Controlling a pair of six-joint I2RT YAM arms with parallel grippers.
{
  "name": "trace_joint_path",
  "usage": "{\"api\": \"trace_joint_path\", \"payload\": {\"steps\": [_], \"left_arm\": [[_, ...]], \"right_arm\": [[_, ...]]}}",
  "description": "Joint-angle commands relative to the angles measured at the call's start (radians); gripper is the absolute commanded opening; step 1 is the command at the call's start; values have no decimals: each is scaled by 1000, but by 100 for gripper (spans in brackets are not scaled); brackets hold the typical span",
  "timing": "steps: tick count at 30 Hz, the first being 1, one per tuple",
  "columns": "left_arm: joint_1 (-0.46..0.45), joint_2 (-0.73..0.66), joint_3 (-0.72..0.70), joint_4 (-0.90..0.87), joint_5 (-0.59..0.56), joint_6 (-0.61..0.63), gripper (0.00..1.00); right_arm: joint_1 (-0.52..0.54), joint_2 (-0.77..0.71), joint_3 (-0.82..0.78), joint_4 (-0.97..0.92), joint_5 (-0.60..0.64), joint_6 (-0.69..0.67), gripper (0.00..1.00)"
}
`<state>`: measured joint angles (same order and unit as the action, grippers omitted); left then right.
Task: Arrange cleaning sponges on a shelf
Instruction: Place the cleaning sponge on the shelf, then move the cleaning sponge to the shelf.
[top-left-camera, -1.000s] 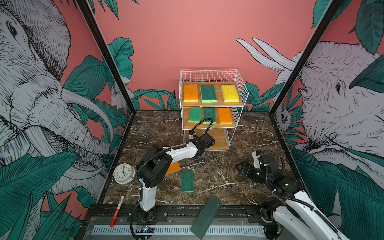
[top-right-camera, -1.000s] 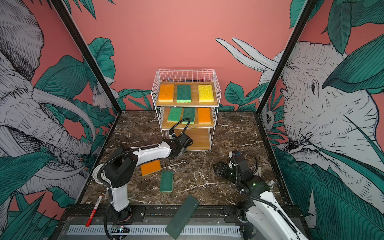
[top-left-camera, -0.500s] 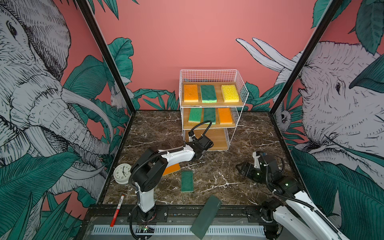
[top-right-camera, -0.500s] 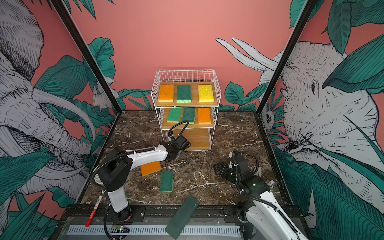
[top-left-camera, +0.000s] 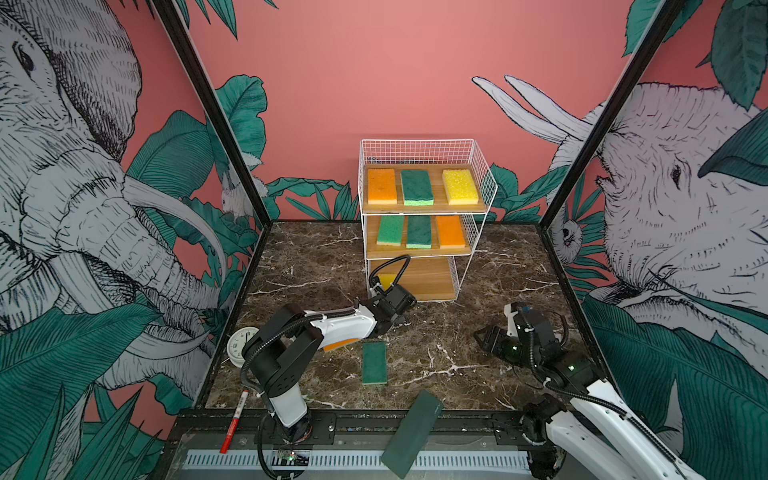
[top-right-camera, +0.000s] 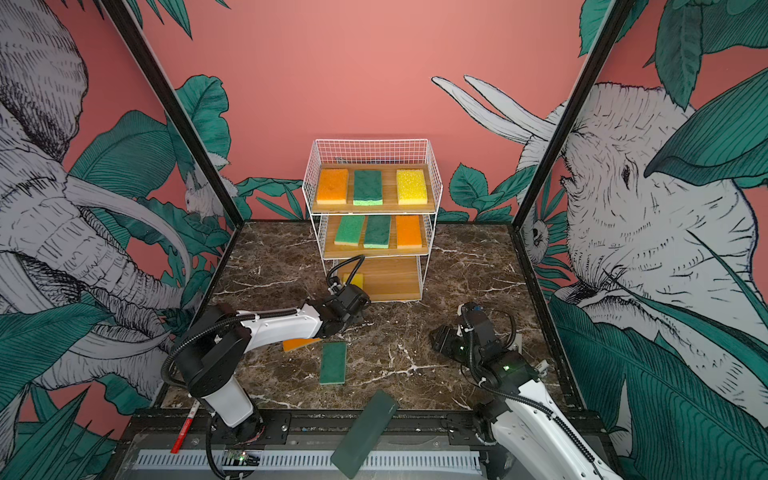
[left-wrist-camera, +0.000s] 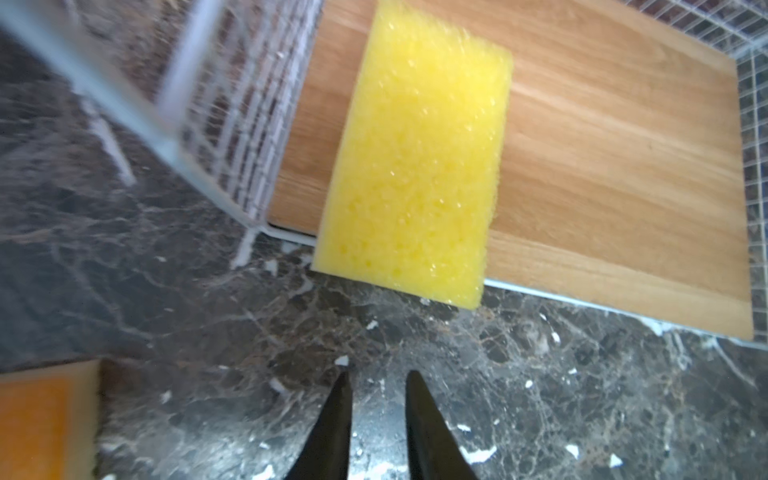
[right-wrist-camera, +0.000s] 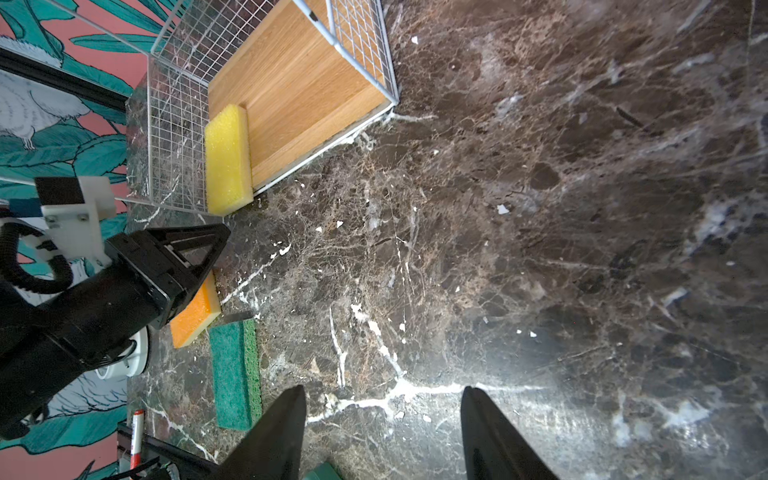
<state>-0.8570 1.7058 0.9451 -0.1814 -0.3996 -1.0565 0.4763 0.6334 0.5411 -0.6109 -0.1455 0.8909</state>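
In both top views the left arm (top-left-camera: 345, 324) hides most of the orange sponge (top-left-camera: 338, 345) on the tabletop and part of the clock (top-left-camera: 239, 345). The wrist view's edge cuts that sponge off, blurred.

My shelf (top-left-camera: 424, 216) stood at the back of the table (top-left-camera: 490, 266), against the wall. Three sponges (top-left-camera: 417, 187) lay side by side on its top board, three more (top-left-camera: 419, 231) on the middle board. One sponge (left-wrist-camera: 415, 162) lay at the left front of the bottom board, overhanging the edge. Before the shelf, two sponges (top-left-camera: 374, 362) lay on the table beside my left arm (top-left-camera: 345, 326); my right arm (top-left-camera: 536, 349) sat well apart, to the right.
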Motion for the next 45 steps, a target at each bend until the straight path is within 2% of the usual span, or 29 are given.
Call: {"api": "trace_joint_path", "payload": {"steps": [1,6,13,45], "left_arm": [[-2,-4,-6,54,10,-27,22],[10,11,-12,69,-1,-45,19],[31,36,1,61,-24,-51,14],[85,110,82,94,-93,-18,14]], "right_arm": [[10,5,3,9,26,13,56],[19,18,3,17,30,13,52],[25,19,-3,17,41,13,52],[32,57,0,17,46,14,53]]}}
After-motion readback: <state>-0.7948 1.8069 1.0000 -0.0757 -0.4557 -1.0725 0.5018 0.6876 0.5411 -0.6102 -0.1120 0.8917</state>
